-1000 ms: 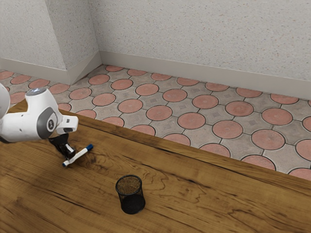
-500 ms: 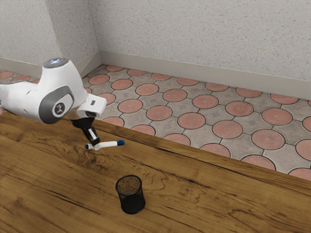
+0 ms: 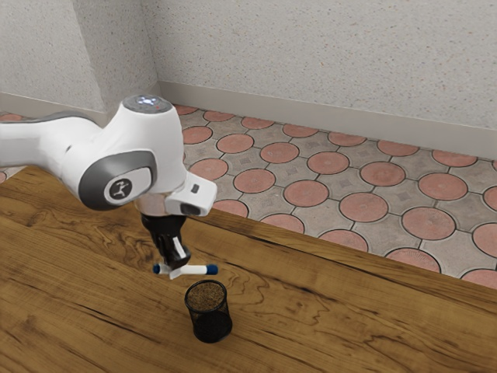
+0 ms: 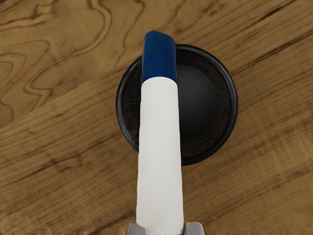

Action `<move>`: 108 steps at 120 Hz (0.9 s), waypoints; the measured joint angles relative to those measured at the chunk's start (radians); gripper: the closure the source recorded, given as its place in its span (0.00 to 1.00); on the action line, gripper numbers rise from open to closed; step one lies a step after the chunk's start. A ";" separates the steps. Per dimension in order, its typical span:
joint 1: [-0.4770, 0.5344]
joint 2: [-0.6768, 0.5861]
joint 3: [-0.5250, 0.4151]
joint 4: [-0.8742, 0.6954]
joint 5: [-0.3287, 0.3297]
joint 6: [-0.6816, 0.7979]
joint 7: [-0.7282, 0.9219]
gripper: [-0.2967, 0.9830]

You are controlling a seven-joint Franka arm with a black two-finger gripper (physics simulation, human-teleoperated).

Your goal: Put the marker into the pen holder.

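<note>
White with blue ends, the marker (image 3: 199,270) lies nearly level, gripped between both fingers of the gripper (image 3: 177,269), one end poking out over the open top of the pen holder (image 3: 211,325).

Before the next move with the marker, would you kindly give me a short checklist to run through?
1. Marker gripped: ok, the claw is shut on it from both sides.
2. Pen holder upright on the table: ok.
3. Holder free inside: ok for the part in sight; the marker hides some of it in the wrist view.
4. Marker turned end-down for insertion: not ok, it lies roughly level.
5. Marker inside the holder: not ok, it is held above it.
6. Enough height over the rim to tip the marker down: cannot tell, the gap is hard to judge from these angles.
</note>
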 joint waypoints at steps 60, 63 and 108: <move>0.011 0.053 -0.045 0.018 -0.043 -0.095 -0.193 0.82; 0.012 0.063 -0.041 0.020 -0.042 -0.095 -0.199 0.82; 0.010 0.329 0.019 0.344 -0.032 -0.130 -0.248 0.49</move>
